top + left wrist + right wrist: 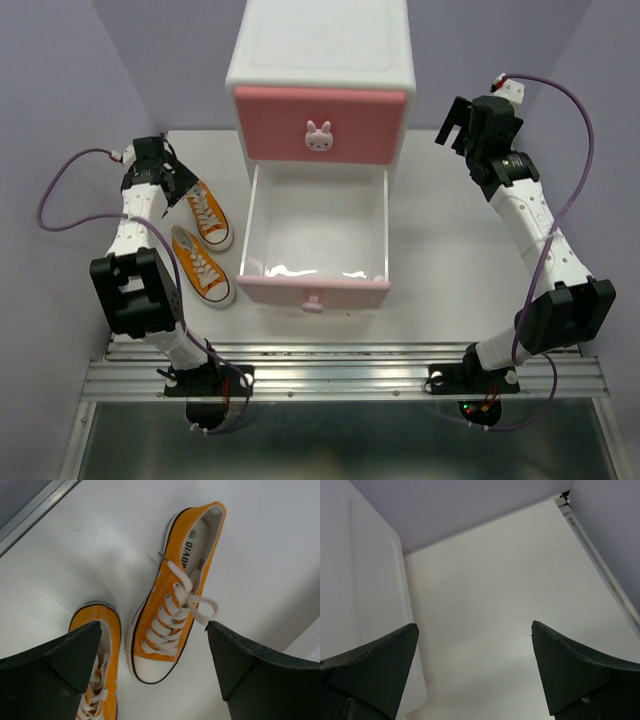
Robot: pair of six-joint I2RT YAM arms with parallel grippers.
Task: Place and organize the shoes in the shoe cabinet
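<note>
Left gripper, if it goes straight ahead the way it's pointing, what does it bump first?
Probably the orange shoe, which lies right in line with the open left gripper, around the shoe's middle. The second orange shoe sits off to one side. Depth is hard to judge.

shoe cabinet (320,55) — lower drawer (314,291) out | orange shoes (200,265) left of it | left gripper (178,186) over far one

Lavender walls (60,80) on three sides, white tabletop (470,260), ribbed metal rail (340,375) along its near edge.
</note>
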